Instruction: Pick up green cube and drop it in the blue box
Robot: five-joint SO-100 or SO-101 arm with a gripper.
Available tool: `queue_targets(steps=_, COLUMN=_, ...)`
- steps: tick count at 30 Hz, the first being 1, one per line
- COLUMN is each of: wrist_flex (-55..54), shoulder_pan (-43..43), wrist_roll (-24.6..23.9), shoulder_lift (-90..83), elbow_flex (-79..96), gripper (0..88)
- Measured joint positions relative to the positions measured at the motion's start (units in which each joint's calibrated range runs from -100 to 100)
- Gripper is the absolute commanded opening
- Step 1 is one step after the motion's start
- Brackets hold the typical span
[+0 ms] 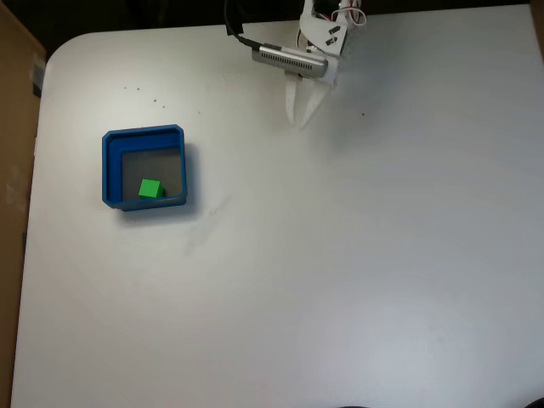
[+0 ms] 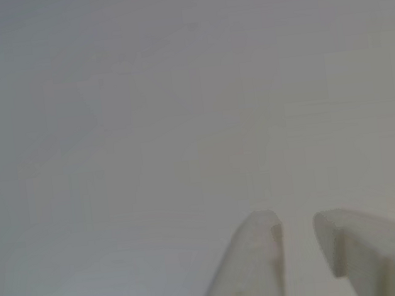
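Count: one green cube [image 1: 150,189], one blue box [image 1: 144,167], one gripper [image 1: 299,121], one white table [image 1: 340,255].
Cube, place: inside the blue box, on its grey floor, toward the wall nearest the bottom of the fixed view and roughly midway along it.
Cube, facing: equal sides, so no long axis; edges turned slightly off the box walls.
Box: square and shallow, thick blue walls, on the left part of the table in the fixed view, sides slightly skewed to the table edge.
Gripper, place: near the top edge of the table in the fixed view, well apart from the box, tips pointing down the picture.
Fingers [image 2: 258,270]: white, empty, tips close together with a narrow gap between them in the other view [image 2: 297,231]; nothing clamped.
Table in the other view: plain pale surface [image 2: 143,111] beyond the tips.
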Motion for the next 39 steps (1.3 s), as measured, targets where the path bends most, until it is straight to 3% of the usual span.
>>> queue_targets(steps=13, wrist_flex=0.0, shoulder_pan=-17.0, wrist_roll=0.0, shoulder_lift=0.0, elbow_flex=0.0, gripper=1.6)
queue_targets(steps=39, wrist_flex=0.0, shoulder_pan=-17.7, wrist_roll=0.0, shoulder_lift=0.0, elbow_flex=0.0, gripper=1.6)
